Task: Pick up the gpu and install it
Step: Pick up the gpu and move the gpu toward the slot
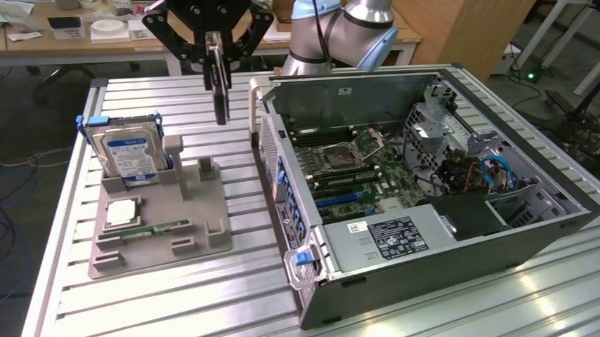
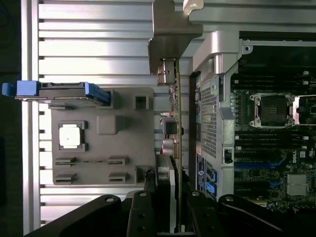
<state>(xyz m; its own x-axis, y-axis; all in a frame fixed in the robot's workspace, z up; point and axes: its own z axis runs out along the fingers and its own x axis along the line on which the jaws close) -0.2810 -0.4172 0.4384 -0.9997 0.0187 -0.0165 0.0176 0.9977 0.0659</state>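
— where was the gpu (image 1: 221, 95)?
— hanging edge-on from the hand (image 1: 216, 56); the fingers were pinching its upper edge; it hung clear of the slatted worktop (image 1: 140, 91).
— over what?
— between the grey holder tray (image 1: 187, 210) and the open computer case (image 1: 468, 260); close to the case's corner.
— and the tray?
— a blue-labelled hard drive (image 1: 131, 156) stood upright in a slot; a square chip (image 1: 123, 212) and a narrow green stick (image 1: 154, 229) lay beside it.
— the case?
— on its side, motherboard (image 1: 356, 168) facing up; in the wrist view the card's silver bracket (image 2: 168, 34) sat at the end far from the fingers.
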